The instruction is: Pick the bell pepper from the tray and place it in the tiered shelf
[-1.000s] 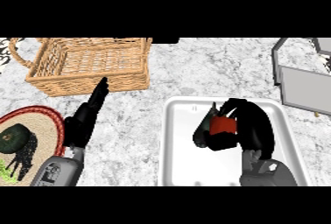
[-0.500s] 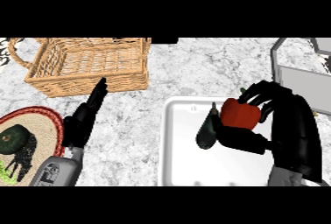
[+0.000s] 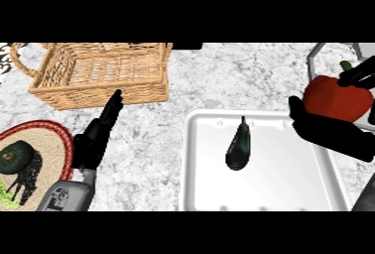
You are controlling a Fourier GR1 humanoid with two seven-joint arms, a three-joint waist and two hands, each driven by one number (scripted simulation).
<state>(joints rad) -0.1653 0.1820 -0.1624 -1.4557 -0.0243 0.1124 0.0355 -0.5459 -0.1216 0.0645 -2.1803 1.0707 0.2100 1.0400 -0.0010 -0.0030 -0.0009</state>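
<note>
Bell pepper (image 3: 338, 98) gripped in raised right hand (image 3: 326, 126) beyond tray (image 3: 293, 173).

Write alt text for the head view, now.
The right hand holds a red bell pepper beyond the white tray, where a dark eggplant lies. The left hand rests open near a wicker basket.

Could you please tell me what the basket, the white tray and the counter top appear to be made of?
The tan woven basket looks like wicker or rattan: interlaced strands and a looped handle show. The white rectangular tray seems to be smooth plastic or enamelled metal, with a plain glossy surface and a raised rim; which one is open. The grey-veined white counter top looks like polished marble or similar stone.
</note>
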